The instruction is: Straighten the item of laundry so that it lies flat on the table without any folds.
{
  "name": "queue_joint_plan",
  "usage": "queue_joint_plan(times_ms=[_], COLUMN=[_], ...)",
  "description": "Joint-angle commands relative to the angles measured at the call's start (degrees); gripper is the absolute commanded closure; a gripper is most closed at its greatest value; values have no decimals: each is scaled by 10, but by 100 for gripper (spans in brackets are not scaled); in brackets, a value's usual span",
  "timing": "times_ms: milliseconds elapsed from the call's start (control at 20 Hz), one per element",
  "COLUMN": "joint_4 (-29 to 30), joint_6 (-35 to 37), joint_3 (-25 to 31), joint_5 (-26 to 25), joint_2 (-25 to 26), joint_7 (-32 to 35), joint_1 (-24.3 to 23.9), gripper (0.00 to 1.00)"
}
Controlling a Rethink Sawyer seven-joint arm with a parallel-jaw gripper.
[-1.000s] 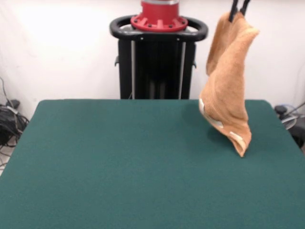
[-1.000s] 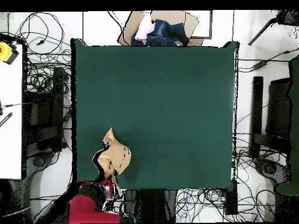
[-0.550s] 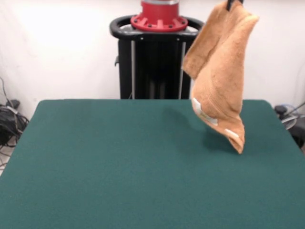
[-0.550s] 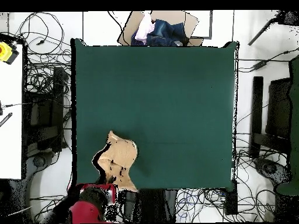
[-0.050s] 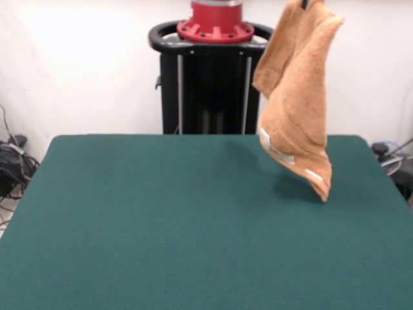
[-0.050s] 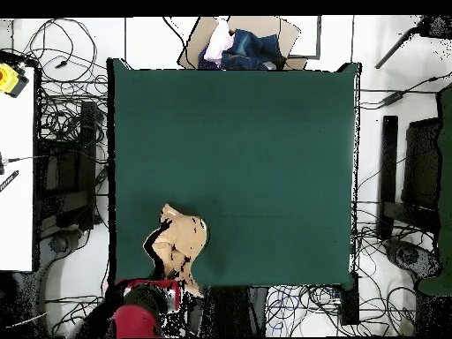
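One towel hangs in air, upper right of front view, all folded and bunched. Top pinched by gripper, only dark tip peeking at top edge. Low corner dangles just above green table, right side. White label shows near bottom. Overhead view: towel at lower left of table.

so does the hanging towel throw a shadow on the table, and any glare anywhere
Front view: a soft dark patch lies on the table below the towel, and the wall behind is washed out bright at upper left. Overhead view: no distinct shadow can be made out beside the towel.
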Motion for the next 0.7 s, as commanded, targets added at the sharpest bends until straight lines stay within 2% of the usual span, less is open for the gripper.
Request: queue_joint_plan(times_ms=[50, 350, 700], joint_4=[37, 50, 83], joint_6=[43, 23, -19], joint_3=[-28, -17, 18], joint_5=[-15, -11, -5], joint_2=[-27, -30, -39], joint_7=[105, 70, -14], joint_1=[-17, -49, -135], gripper=[100, 100, 100])
